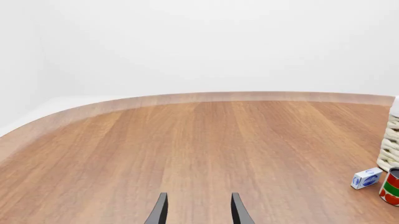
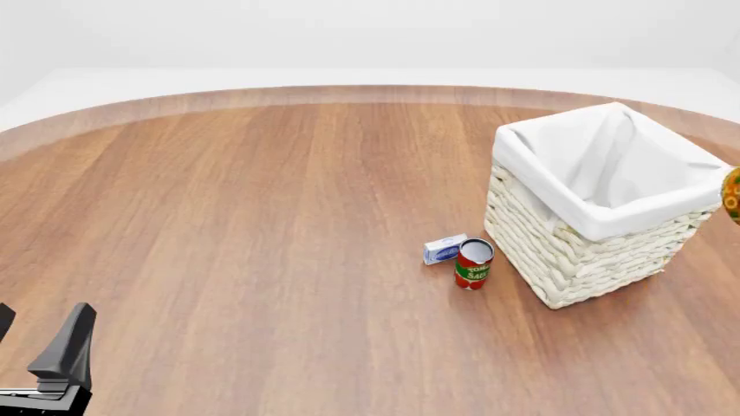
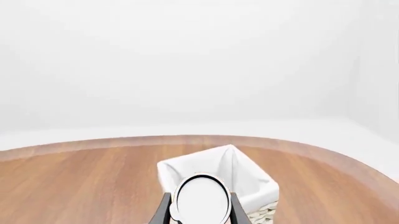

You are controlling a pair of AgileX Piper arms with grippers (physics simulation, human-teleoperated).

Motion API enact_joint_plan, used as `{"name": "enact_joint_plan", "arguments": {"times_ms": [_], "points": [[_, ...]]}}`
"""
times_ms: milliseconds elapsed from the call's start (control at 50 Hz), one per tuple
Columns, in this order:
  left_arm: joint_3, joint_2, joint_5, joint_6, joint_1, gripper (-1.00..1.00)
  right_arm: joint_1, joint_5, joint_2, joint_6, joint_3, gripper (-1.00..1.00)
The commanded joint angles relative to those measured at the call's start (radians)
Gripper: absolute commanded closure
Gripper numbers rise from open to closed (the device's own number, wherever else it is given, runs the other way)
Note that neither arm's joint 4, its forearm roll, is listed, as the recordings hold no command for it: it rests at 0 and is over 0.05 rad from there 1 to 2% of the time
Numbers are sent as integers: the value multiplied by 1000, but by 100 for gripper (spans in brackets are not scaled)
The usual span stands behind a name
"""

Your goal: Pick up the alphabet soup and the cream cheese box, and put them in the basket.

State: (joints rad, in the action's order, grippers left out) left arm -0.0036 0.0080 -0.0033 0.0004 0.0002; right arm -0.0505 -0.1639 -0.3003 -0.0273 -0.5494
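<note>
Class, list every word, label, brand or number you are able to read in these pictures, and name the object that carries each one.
Red-and-green can: white lettering on the label, too small to read for certain.
Cream cheese box: a blue emblem with print, too blurred to read.
Can held in the right end effector: only its blank silver top shows; no text visible.
Basket: no text.

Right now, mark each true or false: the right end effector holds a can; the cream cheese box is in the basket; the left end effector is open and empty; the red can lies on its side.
1. The right end effector holds a can: true.
2. The cream cheese box is in the basket: false, it lies on the table beside the red can.
3. The left end effector is open and empty: true.
4. The red can lies on its side: false, it stands upright.
</note>
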Motion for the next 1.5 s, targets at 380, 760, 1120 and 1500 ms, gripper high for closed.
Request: {"name": "enact_joint_plan", "arguments": {"times_ms": [380,760,1120,1500], "points": [[0,0,0,0,0,-100,5,176,-260,23,-194,100],[0,0,0,0,0,-100,15,161,-530,-5,-340,100],[0,0,0,0,0,-100,-13,133,-682,-25,-404,100],[0,0,0,0,0,-100,-14,124,-845,-54,-432,100]]}}
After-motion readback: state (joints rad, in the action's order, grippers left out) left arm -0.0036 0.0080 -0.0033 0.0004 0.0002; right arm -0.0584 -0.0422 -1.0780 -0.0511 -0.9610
